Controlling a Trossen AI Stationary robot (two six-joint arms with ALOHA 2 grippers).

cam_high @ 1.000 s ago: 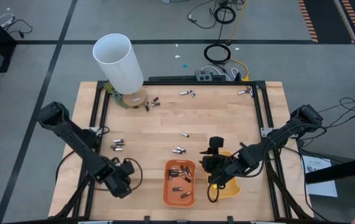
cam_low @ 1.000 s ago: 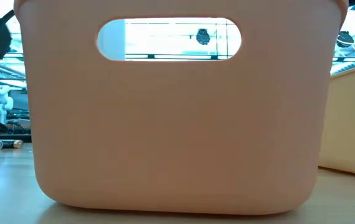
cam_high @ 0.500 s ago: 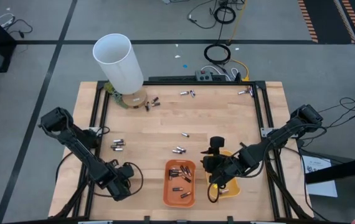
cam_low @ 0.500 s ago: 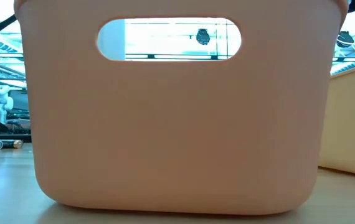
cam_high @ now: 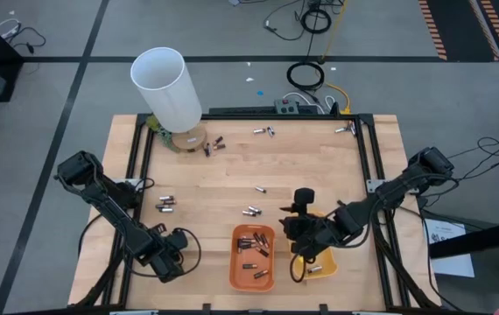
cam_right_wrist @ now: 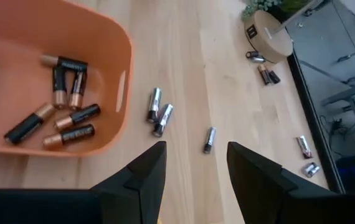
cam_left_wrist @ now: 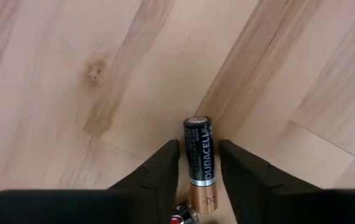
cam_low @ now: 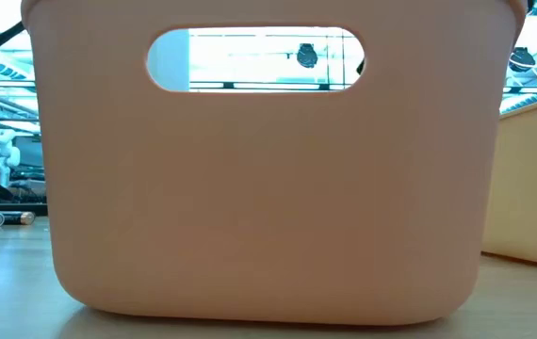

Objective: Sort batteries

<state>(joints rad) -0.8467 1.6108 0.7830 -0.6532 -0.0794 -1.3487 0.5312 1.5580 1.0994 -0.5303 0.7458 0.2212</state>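
Duracell battery point(cam_left_wrist: 197, 154): we see a black, copper-ended cell between the left gripper's point(cam_left_wrist: 199, 165) fingers, neither finger touching its sides yet; the claw is closing around it on the wooden table point(cam_left_wrist: 71, 74).
Left gripper in the high view point(cam_high: 176, 251): we find it at the table's near left edge, beside the orange tray point(cam_high: 251, 256).
Sorted batteries point(cam_right_wrist: 59, 118): dark, coppery cells lie in the orange tray.
Loose batteries point(cam_right_wrist: 159, 112): we count two silvery cells just beside the tray, others scattered farther off.
Right gripper point(cam_right_wrist: 193, 165): released, fingers apart and empty, above the yellow tray point(cam_high: 324, 262).
White tube point(cam_high: 166, 87): stands at the far left corner.
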